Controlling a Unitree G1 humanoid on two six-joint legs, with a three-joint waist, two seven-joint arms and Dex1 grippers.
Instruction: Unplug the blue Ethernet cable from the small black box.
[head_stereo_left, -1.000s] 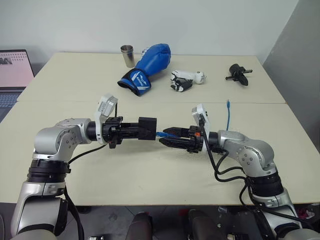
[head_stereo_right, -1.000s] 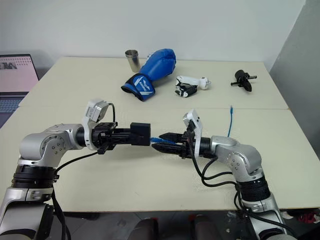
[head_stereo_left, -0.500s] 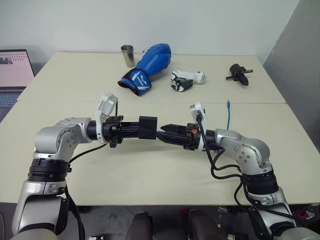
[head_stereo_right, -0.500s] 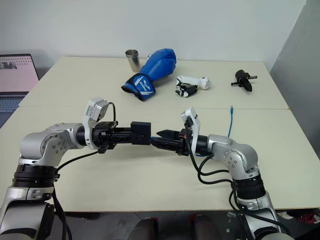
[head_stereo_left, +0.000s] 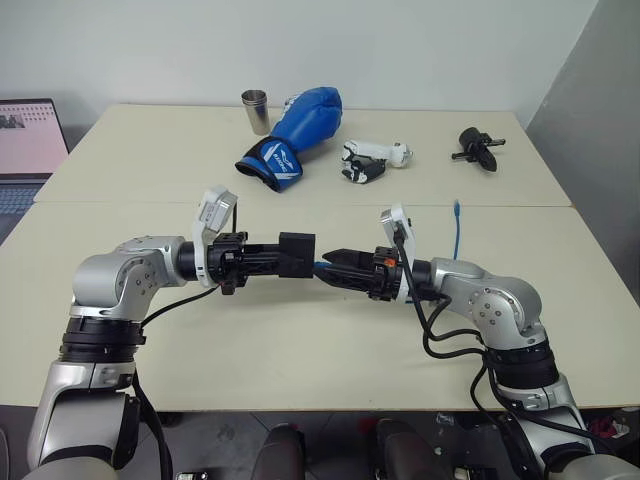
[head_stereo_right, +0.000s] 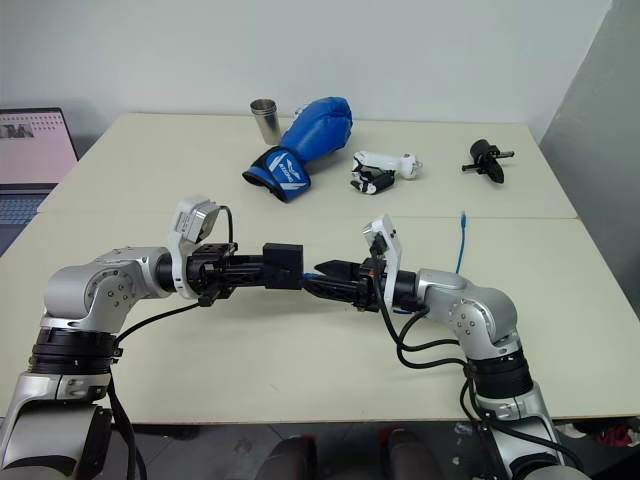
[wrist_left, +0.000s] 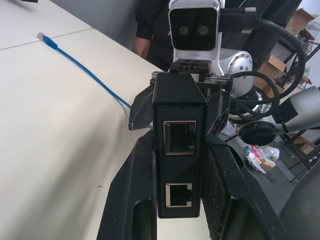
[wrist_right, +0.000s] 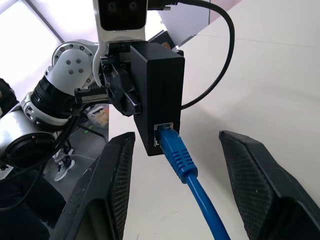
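Two arms meet mid-air over the table, and since a second ago the right one has shifted only slightly toward the left, having already been close to it; over the last half second nothing shifts. Meaning for the task: the approach looks done, the pull not begun.

Left gripper: clamped shut on the small black box, held level above the table with its ported face turned to the other arm (the left wrist view shows two empty sockets on the box's opposite face).

Right gripper: fingers spread wide, one either side of the blue Ethernet cable, touching neither it nor the box. Plug sits seated in the box's port.

Cable runs back under the right arm; its free end lies on the table near the seam.

Judgement: next the fingers must close on the plug body, close to the port, with the latch pressed, before drawing away.
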